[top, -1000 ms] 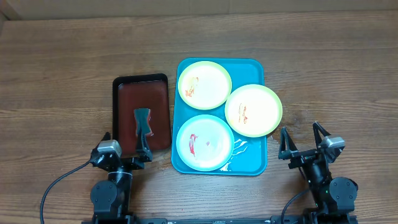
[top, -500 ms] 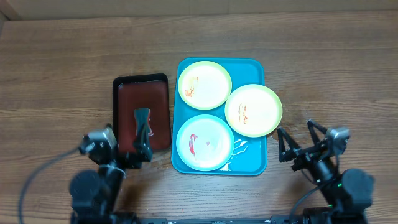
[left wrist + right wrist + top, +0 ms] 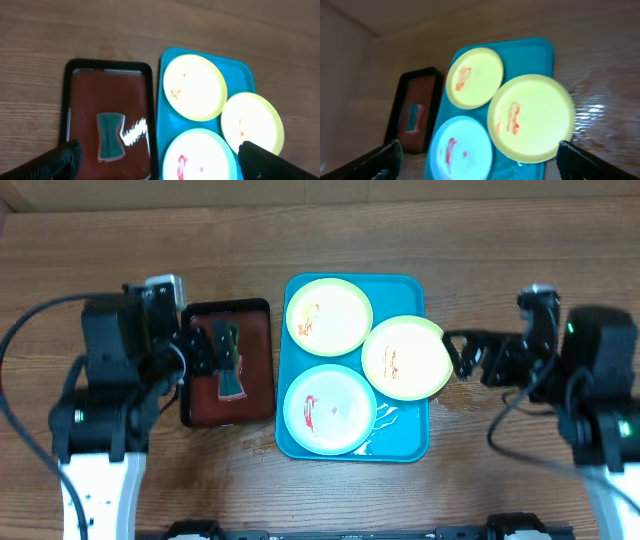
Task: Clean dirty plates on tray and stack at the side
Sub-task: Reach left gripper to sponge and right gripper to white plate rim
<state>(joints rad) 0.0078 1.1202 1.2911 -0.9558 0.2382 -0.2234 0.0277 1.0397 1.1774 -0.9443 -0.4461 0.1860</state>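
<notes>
The turquoise tray (image 3: 400,442) lies mid-table with three smeared plates on it. One yellow-green plate (image 3: 328,315) is at the back. A second yellow-green plate (image 3: 406,357) overhangs the right rim. The blue-green plate (image 3: 329,409) is at the front. My left gripper (image 3: 210,345) is open and empty, raised over the black tray (image 3: 228,306). Its wrist view shows the tray (image 3: 167,117) and the plates (image 3: 195,87) (image 3: 252,122) (image 3: 200,157) below. My right gripper (image 3: 465,352) is open and empty, just right of the overhanging plate (image 3: 532,117).
The black tray holds a dark teal sponge (image 3: 232,380) on its red-brown inside, also in the left wrist view (image 3: 110,136). A shiny wet patch (image 3: 385,420) lies on the turquoise tray's front right. Bare wooden table surrounds both trays.
Both arms have lifted from the front edge and swung inward. The left gripper now hangs over the black tray, the right beside the right-hand plate. Plates and trays have not moved.
</notes>
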